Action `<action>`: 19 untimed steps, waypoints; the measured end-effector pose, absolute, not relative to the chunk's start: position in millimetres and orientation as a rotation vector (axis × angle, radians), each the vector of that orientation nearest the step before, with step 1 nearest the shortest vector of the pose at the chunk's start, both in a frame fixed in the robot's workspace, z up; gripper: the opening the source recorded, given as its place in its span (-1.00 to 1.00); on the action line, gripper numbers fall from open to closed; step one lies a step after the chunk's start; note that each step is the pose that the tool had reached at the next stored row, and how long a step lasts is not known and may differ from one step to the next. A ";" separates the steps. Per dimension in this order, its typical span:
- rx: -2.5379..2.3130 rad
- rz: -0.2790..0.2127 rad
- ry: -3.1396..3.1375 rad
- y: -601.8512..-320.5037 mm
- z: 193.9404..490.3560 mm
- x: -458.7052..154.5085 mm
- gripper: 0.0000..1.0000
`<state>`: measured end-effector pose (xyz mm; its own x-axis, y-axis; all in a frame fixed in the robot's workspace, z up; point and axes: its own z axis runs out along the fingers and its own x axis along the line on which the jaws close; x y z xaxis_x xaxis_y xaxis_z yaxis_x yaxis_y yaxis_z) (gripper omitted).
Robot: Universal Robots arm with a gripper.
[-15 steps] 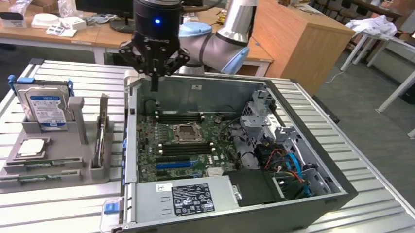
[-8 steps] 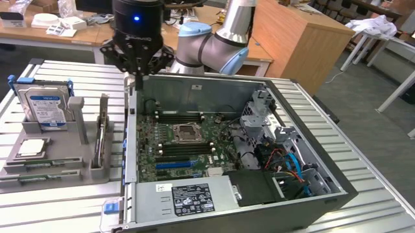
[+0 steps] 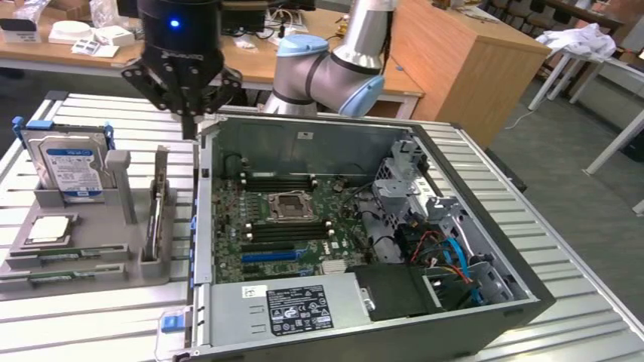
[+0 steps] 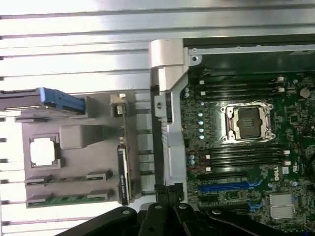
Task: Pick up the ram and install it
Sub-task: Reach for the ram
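Gripper point(image 3: 189, 124) pinched fully shut, nothing between the fingertips, hanging above the side wall of the open computer case point(image 3: 202, 226). Ram point(image 3: 72, 257) lying flat in the grey tray point(image 3: 101, 237), seven o'clock from the gripper in the exterior view, well apart.

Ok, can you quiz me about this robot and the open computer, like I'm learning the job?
1. True or false: the gripper is holding one of the ram sticks.
2. Where do the green ram sticks lie? A: in the grey holder beside the computer case. B: inside a drawer. C: in a person's hand.
3. Fill in the gap: the long expansion slot on the motherboard is coloured ____.
Key: 1 false, it is shut and holds nothing; 2 A; 3 blue.
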<state>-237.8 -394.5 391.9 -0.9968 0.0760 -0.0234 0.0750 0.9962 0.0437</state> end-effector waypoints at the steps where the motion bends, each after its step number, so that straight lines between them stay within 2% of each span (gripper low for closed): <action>1: 0.118 0.067 3.114 -394.4 391.8 -242.0 -0.79; 19: 0.118 0.065 3.115 -393.2 390.0 -314.5 -0.79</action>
<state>-314.5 -393.2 390.0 -0.9969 0.0759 -0.0225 0.0749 0.9963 0.0426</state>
